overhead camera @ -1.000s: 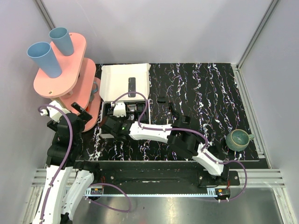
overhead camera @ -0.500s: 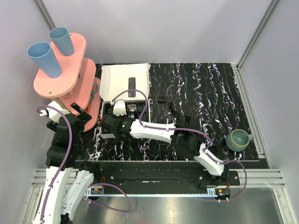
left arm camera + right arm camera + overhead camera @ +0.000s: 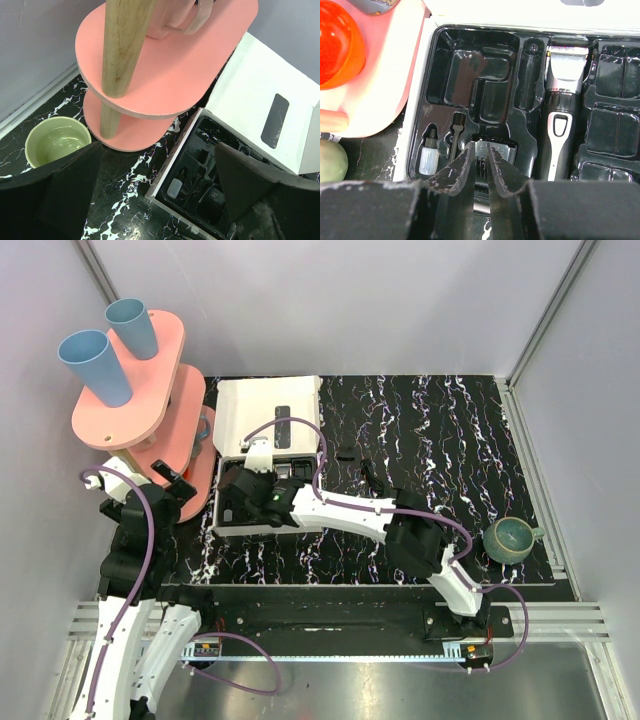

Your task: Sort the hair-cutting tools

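Observation:
The slim black clipper (image 3: 563, 110) with its grey head lies in the black moulded tray (image 3: 460, 75) of the white box (image 3: 265, 410). Left of it a comb attachment (image 3: 502, 150) sits in a tray slot. My right gripper (image 3: 480, 146) reaches down over that slot. Its fingers have closed to a narrow gap, and the attachment's ribbed middle shows between them. From above, the right gripper (image 3: 243, 502) sits over the tray's left part. A small black piece (image 3: 346, 453) lies on the table right of the box. My left gripper (image 3: 157, 147) hangs open and empty beside the box's left edge.
A small oil bottle (image 3: 428, 157) and a brush (image 3: 456, 132) fill the tray's left slots. The pink three-tier stand (image 3: 130, 390) with blue cups (image 3: 95, 365) stands at the left. A pale green bowl (image 3: 55, 140) sits beside it. A green mug stands far right.
My right gripper has risen, and its fingers have closed from wide apart to a narrow gap. The left arm has not moved.

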Action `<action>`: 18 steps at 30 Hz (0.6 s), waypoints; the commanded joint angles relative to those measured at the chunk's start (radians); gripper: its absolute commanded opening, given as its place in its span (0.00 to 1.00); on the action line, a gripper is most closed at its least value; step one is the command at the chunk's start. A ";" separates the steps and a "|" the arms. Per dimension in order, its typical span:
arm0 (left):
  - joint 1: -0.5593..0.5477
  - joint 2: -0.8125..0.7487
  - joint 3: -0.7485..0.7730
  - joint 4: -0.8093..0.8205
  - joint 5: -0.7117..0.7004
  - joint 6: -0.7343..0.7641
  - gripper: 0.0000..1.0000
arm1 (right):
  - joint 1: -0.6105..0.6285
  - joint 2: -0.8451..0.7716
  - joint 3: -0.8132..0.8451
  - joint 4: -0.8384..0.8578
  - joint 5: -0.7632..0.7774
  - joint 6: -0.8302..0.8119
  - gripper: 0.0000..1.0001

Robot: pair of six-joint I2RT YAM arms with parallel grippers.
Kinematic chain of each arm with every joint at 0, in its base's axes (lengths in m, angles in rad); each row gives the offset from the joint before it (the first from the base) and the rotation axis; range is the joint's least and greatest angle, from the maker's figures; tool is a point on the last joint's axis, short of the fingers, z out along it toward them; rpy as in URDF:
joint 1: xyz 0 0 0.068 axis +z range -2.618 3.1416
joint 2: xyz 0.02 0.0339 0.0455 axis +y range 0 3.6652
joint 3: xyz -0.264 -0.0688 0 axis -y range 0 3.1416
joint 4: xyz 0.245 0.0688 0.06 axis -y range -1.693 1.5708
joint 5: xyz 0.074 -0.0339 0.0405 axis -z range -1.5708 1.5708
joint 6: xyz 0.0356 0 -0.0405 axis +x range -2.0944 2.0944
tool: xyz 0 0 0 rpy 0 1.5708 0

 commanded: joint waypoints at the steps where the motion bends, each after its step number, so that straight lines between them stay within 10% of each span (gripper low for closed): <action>1: 0.005 -0.010 0.029 0.024 -0.002 0.005 0.99 | -0.030 0.021 0.016 -0.004 -0.080 0.020 0.22; 18: 0.005 -0.004 0.029 0.022 0.001 0.006 0.99 | -0.042 0.110 0.030 -0.065 -0.186 0.083 0.20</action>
